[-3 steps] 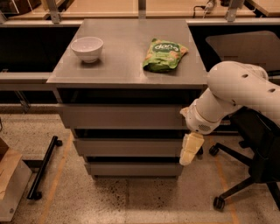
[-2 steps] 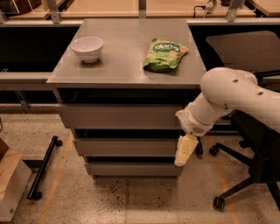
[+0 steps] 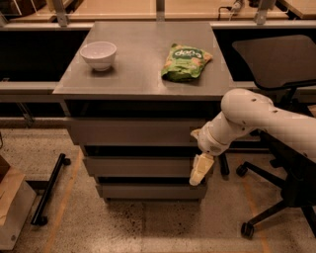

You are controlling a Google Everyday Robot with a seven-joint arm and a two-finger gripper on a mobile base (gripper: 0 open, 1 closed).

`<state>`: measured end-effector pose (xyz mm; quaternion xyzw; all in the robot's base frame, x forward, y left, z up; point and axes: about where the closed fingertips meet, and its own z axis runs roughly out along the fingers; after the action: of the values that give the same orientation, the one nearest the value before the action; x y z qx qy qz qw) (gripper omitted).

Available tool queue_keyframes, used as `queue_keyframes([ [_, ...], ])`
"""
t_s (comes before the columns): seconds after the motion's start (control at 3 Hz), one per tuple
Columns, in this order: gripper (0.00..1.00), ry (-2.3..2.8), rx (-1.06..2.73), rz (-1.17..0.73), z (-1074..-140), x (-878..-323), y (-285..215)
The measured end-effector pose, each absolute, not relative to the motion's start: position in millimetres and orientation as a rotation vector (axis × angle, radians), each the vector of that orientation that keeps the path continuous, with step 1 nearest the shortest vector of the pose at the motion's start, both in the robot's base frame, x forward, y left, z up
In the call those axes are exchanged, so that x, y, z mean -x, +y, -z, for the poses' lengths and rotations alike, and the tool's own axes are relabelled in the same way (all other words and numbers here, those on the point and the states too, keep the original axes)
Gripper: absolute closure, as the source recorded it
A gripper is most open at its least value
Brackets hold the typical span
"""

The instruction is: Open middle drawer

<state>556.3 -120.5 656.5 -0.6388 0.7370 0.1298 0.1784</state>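
1. A grey cabinet (image 3: 148,81) stands on a speckled floor (image 3: 148,230) marked with orange lines. It has a flat matte top and three handleless drawer fronts stacked below.
2. On the cabinet top, a white bowl (image 3: 98,54) sits near the left edge. A green snack bag (image 3: 186,62) lies well apart from it toward the right.
3. The middle drawer (image 3: 138,167) is the second front down, between the top drawer (image 3: 131,132) and the bottom drawer (image 3: 148,191). Dark gaps run above and below it, and none of its inside shows.
4. The gripper (image 3: 200,170) hangs pointing downward from the white arm (image 3: 256,121), which reaches in from the right. It is at the right end of the middle drawer's front, touching it or just beside it. It is released, wide open.
5. A black office chair (image 3: 279,59) stands to the right of the cabinet, its wheeled base (image 3: 247,230) spread on the floor.
6. To the left, a black bar on small wheels (image 3: 48,190) lies on the floor. A cardboard box (image 3: 12,205) sits at the lower left corner.
7. Behind the cabinet runs a light wooden surface (image 3: 118,7).
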Motion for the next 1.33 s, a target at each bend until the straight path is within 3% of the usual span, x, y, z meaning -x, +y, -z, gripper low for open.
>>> queue_keyframes([
  [0.33,0.00,2.131,1.769,-0.480,-594,-580,-120],
  [1.33,0.00,2.225,1.733,-0.476,-549,-575,-126],
])
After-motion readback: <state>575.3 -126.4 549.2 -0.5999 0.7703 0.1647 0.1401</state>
